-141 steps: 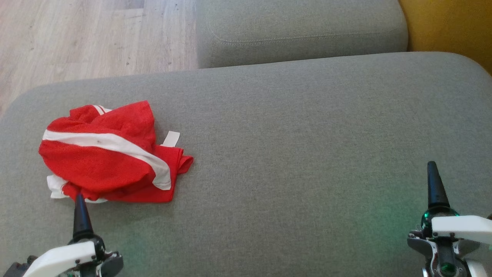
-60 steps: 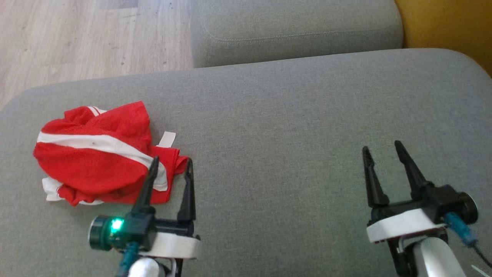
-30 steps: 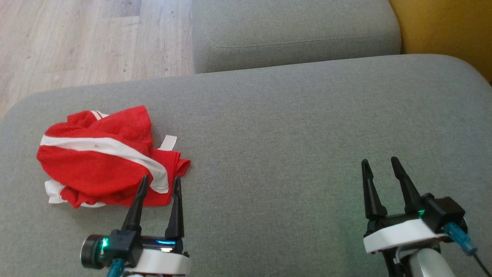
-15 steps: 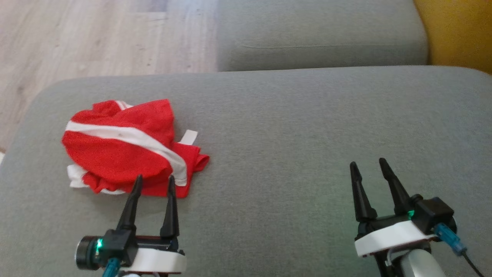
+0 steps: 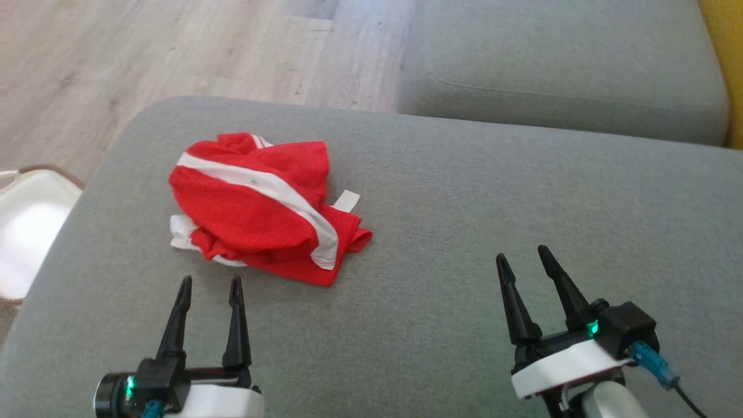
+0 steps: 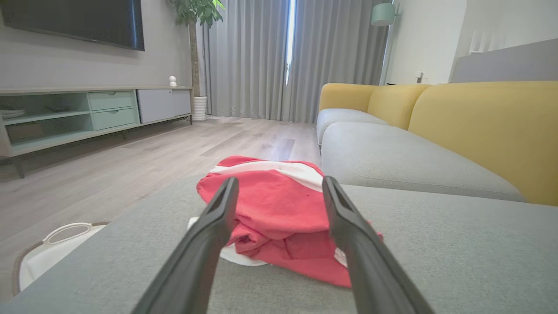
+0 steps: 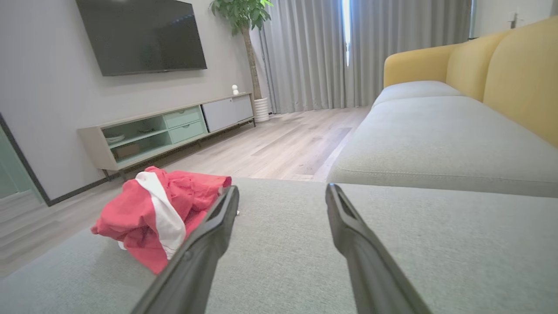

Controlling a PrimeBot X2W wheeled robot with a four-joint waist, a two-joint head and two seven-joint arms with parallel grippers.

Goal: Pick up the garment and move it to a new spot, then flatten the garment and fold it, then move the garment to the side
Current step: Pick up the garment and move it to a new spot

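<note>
From the head, the red garment with its white stripe lies crumpled on the left part of a grey seat cushion, near the edge that drops to the wooden floor. The left tool is just on the near side of it, jaws spread and empty, clear of the cloth. The right tool — likewise wide open and holding nothing — is well apart to the right, over bare cushion. A white basket shows low beside the cushion's left end. In the left wrist view the garment sits straight ahead, framed between the two dark fingers, with a yellow sofa back to the right. In the right wrist view it lies left of the spread fingers — a television hangs on the wall beyond.
</note>
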